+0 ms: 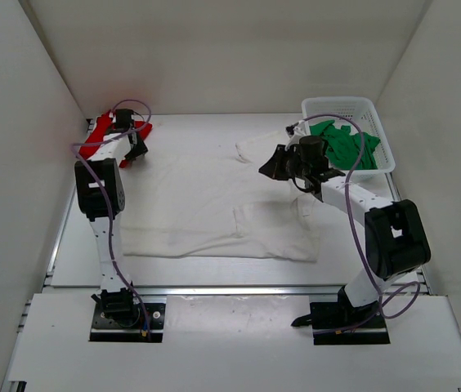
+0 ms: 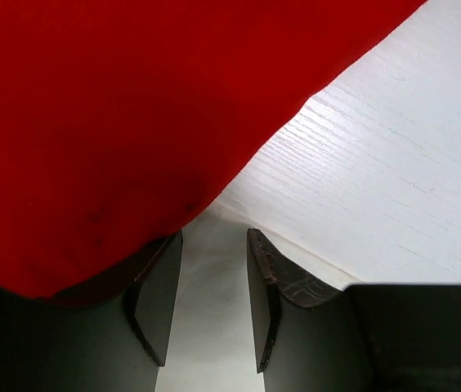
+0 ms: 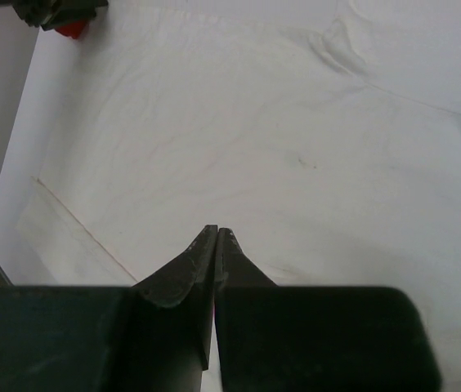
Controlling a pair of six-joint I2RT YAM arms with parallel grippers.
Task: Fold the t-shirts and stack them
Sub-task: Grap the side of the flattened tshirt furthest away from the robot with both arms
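The red t-shirt (image 1: pixel 93 144) lies bunched in the far left corner. In the left wrist view this red t-shirt (image 2: pixel 116 122) fills the upper left and drapes over the left finger. My left gripper (image 2: pixel 214 233) (image 1: pixel 134 152) is open beside it, with the off-white t-shirt's edge showing between the jaws. The off-white t-shirt (image 1: pixel 206 204) (image 3: pixel 279 139) is spread flat across the middle of the table. My right gripper (image 3: pixel 217 229) (image 1: pixel 268 168) hovers shut over its far right part, holding nothing. The green t-shirt (image 1: pixel 346 144) lies crumpled in the basket.
The white mesh basket (image 1: pixel 382 122) stands at the far right corner. White walls (image 1: pixel 18 122) enclose the table on the left, back and right. The left arm's tip with a bit of red (image 3: pixel 69 24) shows at the top left of the right wrist view.
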